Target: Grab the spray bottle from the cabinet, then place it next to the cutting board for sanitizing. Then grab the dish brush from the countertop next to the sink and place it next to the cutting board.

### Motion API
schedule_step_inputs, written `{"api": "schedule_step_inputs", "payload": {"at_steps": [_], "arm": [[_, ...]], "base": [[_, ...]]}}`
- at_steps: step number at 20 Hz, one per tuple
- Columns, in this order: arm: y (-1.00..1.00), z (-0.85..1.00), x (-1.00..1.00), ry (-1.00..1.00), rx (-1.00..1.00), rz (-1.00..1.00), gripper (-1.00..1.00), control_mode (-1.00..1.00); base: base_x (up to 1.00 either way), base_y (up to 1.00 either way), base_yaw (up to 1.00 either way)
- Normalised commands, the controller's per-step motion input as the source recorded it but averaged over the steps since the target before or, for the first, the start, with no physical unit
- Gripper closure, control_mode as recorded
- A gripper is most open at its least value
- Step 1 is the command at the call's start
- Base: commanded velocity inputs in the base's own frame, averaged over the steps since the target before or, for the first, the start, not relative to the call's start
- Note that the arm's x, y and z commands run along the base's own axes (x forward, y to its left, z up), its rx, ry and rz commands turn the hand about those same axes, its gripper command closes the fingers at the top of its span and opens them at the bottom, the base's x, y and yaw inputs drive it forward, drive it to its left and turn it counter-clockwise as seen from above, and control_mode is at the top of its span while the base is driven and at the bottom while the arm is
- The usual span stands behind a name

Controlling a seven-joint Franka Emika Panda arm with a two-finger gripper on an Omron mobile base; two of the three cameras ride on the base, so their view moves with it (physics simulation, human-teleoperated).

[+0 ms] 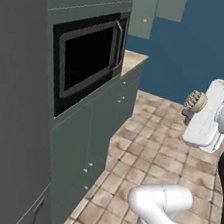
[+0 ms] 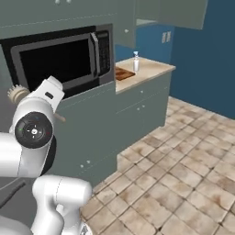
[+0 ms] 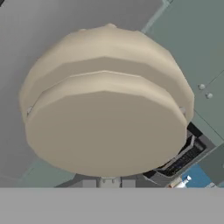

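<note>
Right base view, far left: the dish brush (image 2: 18, 94) rides at the tip of the raised arm, round head up, handle poking out toward the microwave front.
Gripper (image 2: 40, 102): clenched on the dish brush; the fingers themselves sit behind the white hand, so the grip is judged from the brush staying up there.
Built-in microwave (image 2: 59, 59): just behind the arm, dark glass door closed.
Cutting board (image 2: 123, 73): on the far counter (image 2: 151, 69), right of the microwave.
Spray bottle (image 2: 136, 61): upright on that counter, just right of the board, so the first half looks done.
Left to do: carry the brush across and set it down by the board.
Left base view: the brush head (image 1: 195, 101) sticks out left of the hand over the tiled floor (image 1: 153, 155).
Hard to make out: the hand view is mostly the brush's pale round head (image 3: 105, 105); finger contact is hidden, and the board is partly cut off by the microwave's edge.
</note>
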Motion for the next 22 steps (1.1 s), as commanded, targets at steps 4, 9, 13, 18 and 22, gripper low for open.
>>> {"api": "schedule_step_inputs", "payload": {"at_steps": [4, 9, 13, 18, 22], "arm": [[0.00, 0.00, 0.00, 0.00, 0.00, 0.00, 1.00, 1.00], [0.00, 0.00, 0.00, 0.00, 0.00, 0.00, 1.00, 1.00], [0.00, 0.00, 0.00, 0.00, 0.00, 0.00, 1.00, 1.00], [0.00, 0.00, 0.00, 0.00, 0.00, 0.00, 1.00, 1.00], [0.00, 0.00, 0.00, 0.00, 0.00, 0.00, 1.00, 1.00]], "base": [[1.00, -1.00, 0.17], [1.00, -1.00, 0.24], [0.88, -1.00, 0.34], [0.53, -1.00, 0.50], [0.14, -1.00, 0.55]]}}
